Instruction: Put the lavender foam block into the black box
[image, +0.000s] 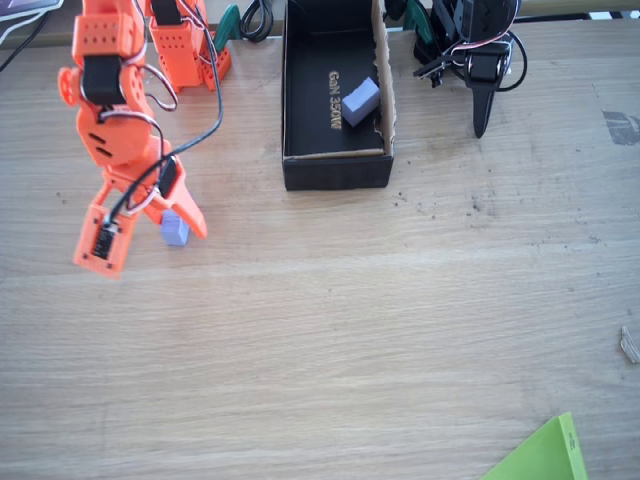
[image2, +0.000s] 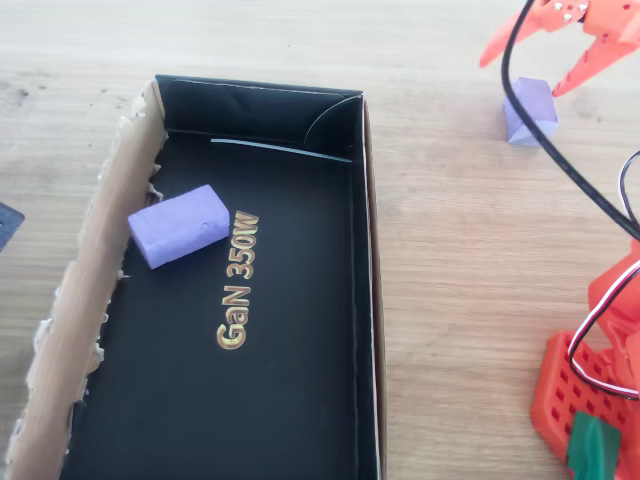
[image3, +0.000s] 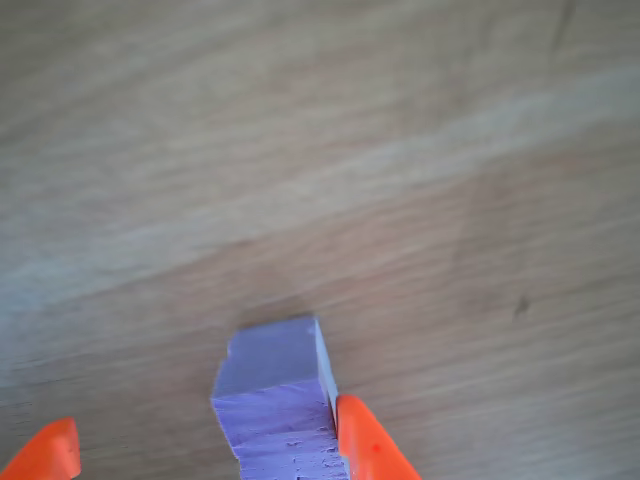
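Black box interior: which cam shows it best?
Overhead view. The black box is close up there, floor and gold lettering readable, with a foam block lying inside. The fixed view shows the whole box from farther off, small, with the lettering barely legible.

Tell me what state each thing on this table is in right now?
Lavender foam block: standing on the wooden table, between the open jaws, one finger touching its side.
Orange gripper: open, lowered around that block, not closed on it.
Black box: open-topped, one raw cardboard edge.
Second lavender foam block: lying inside the box, beside the gold lettering.
Black arm: parked beside the box.
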